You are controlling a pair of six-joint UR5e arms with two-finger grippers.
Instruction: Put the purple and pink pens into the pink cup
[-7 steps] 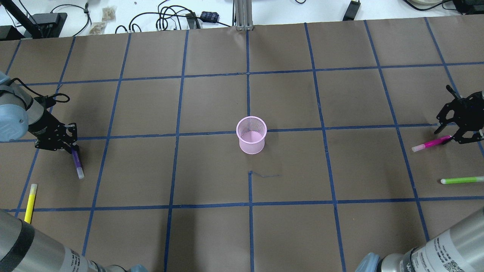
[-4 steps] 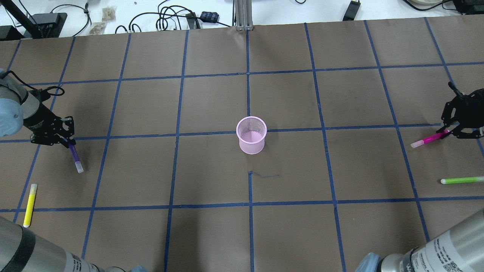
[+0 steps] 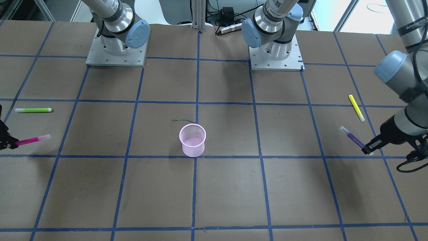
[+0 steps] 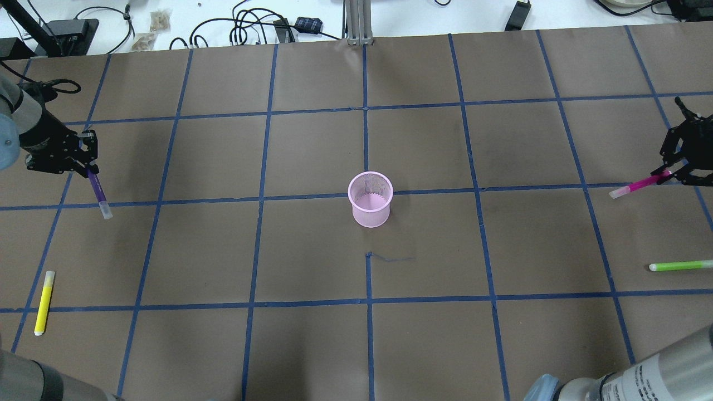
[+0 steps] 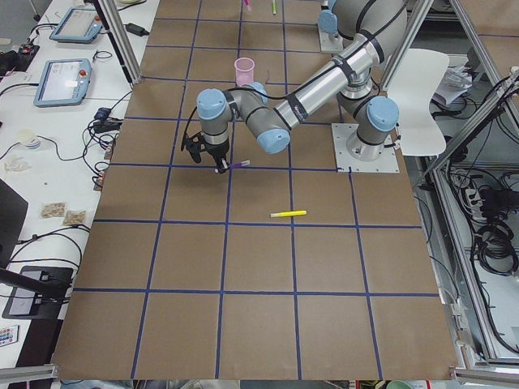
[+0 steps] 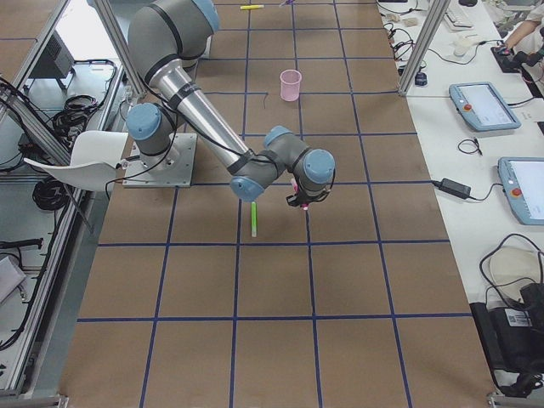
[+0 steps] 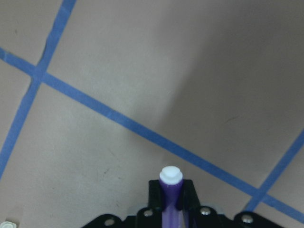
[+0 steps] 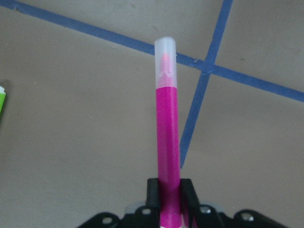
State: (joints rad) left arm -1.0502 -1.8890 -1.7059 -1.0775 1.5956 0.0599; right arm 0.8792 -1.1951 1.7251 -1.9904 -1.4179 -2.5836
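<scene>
The bench (image 4: 312,345) has a cover of brown paper, and blue tape (image 4: 365,139) divides it into squares. The pink cup (image 4: 370,199) stands upright near its middle. A yellow pen (image 4: 44,302) lies flat at the robot's left side, and a green pen (image 4: 680,265) at the right side.

Reaches wide to both sides, forearms stretched outward over the table. Pinches a purple pen (image 4: 97,194) in the left gripper (image 4: 89,172), fingers closed on its upper end; clamps the right gripper (image 4: 667,174) likewise on a pink pen (image 4: 640,185), both held above the surface.
</scene>
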